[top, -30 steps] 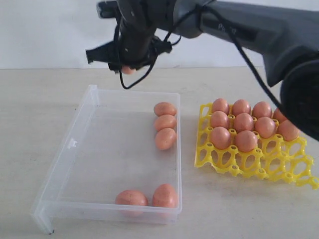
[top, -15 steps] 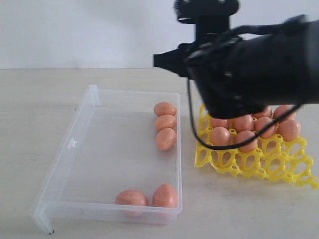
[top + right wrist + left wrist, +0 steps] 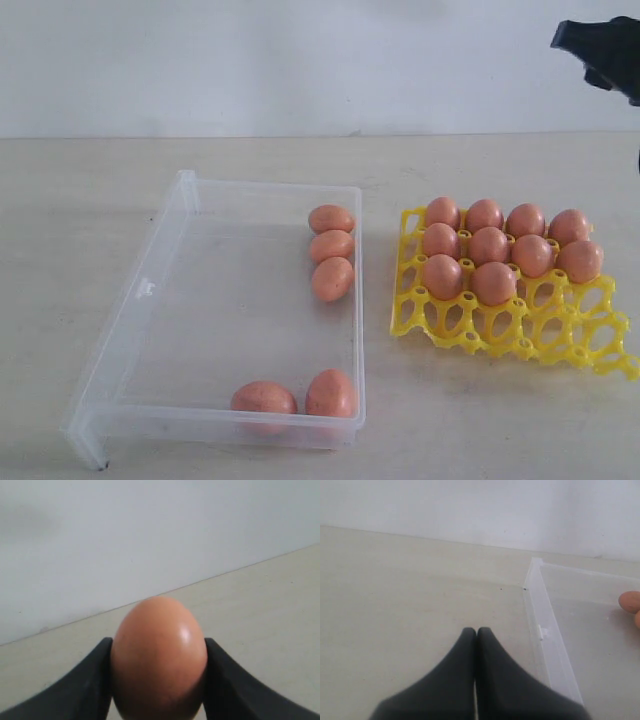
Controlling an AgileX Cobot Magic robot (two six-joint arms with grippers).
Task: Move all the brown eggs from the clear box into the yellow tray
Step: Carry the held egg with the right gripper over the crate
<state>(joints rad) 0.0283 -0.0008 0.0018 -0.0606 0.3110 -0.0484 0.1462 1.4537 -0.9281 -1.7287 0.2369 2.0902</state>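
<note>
The clear box [image 3: 215, 320] lies left of centre and holds several brown eggs: three in a row along its right wall [image 3: 331, 246] and two at its front wall [image 3: 263, 398]. To its right the yellow tray [image 3: 560, 342] carries several eggs [image 3: 488, 245] in its back rows. My right gripper [image 3: 158, 644] is shut on one brown egg [image 3: 159, 655], held in the air. Only a black part of that arm [image 3: 602, 45] shows at the exterior view's upper right edge. My left gripper [image 3: 476, 631] is shut and empty, beside the box's corner [image 3: 540, 625].
Everything rests on a pale beige table [image 3: 80, 200] with a white wall [image 3: 300, 60] behind it. The tray's front cups [image 3: 480, 325] are bare. Two eggs peek in at the edge of the left wrist view.
The right arm has swung from above the box's back edge rightward across the tray to the upper right edge of the view. The eggs in box and tray have not moved.
</note>
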